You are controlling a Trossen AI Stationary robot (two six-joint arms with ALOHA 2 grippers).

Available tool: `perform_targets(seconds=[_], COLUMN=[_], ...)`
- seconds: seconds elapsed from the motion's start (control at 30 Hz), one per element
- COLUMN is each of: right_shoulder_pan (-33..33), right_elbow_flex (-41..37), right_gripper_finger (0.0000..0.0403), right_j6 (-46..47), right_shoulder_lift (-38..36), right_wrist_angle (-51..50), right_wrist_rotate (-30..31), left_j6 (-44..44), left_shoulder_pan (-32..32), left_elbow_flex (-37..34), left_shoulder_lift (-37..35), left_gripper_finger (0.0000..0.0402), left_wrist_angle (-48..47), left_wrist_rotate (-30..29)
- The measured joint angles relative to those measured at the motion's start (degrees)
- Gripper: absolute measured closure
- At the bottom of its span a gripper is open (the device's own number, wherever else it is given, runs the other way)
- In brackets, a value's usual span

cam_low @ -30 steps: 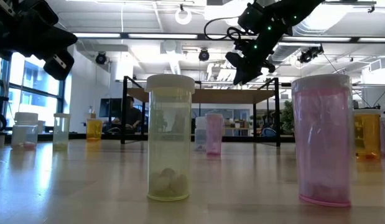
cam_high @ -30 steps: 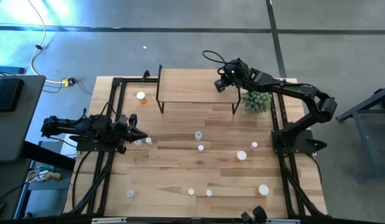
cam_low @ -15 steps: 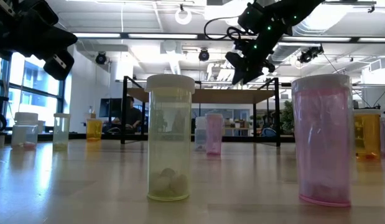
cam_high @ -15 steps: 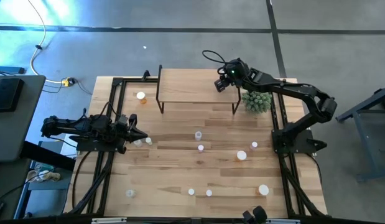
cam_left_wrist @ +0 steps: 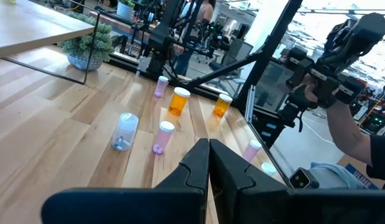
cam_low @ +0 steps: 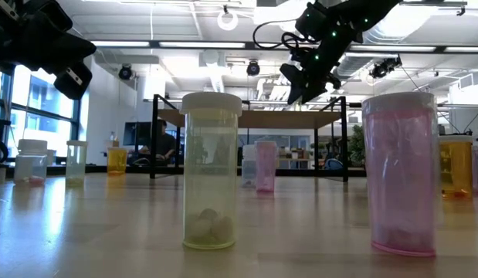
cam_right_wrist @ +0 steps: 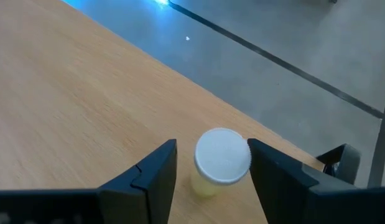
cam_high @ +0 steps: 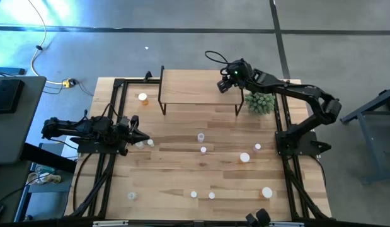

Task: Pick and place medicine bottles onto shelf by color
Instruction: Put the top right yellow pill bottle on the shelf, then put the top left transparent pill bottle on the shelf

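Note:
The shelf (cam_high: 198, 88) stands at the table's far middle on thin black legs. My right gripper (cam_high: 225, 82) hovers open over its far right corner. In the right wrist view a pale yellow-green bottle (cam_right_wrist: 221, 159) with a white cap stands on its base on the shelf board (cam_right_wrist: 68, 93), between my open right fingers (cam_right_wrist: 212, 163), one on either side of it. My left gripper (cam_high: 143, 137) is shut and empty at the table's left edge, next to two small bottles (cam_high: 140, 144). Several more bottles stand across the table, among them an orange one (cam_high: 142, 98) left of the shelf.
A green spiky plant (cam_high: 259, 102) stands just right of the shelf. Clear, pink and orange bottles (cam_left_wrist: 161, 135) stand ahead of my left gripper. In the low view a yellow-green bottle (cam_low: 211, 170) and a pink one (cam_low: 400, 174) stand close. A person (cam_left_wrist: 351, 127) is beyond the table.

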Motion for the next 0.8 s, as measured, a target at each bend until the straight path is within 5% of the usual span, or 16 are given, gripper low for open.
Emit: perform_targets(seconds=[0.43,0.8], right_shoulder_pan=[0.4,4.9], right_elbow_flex=[11.9,18.0], right_gripper_finger=[0.0217,0.0217], right_j6=[-1.3,-1.5], right_shoulder_lift=[-0.4,-4.9], right_wrist_angle=[-12.3,-27.9], right_wrist_rotate=[-0.7,-0.9], left_j6=[1.1,1.8], left_shoulder_pan=[0.0,0.0], left_elbow_flex=[0.0,0.0], left_shoulder_lift=[0.0,0.0], left_gripper_finger=[0.0389,0.0268], left_wrist_angle=[0.0,-3.8], left_wrist_rotate=[-0.2,-1.6])
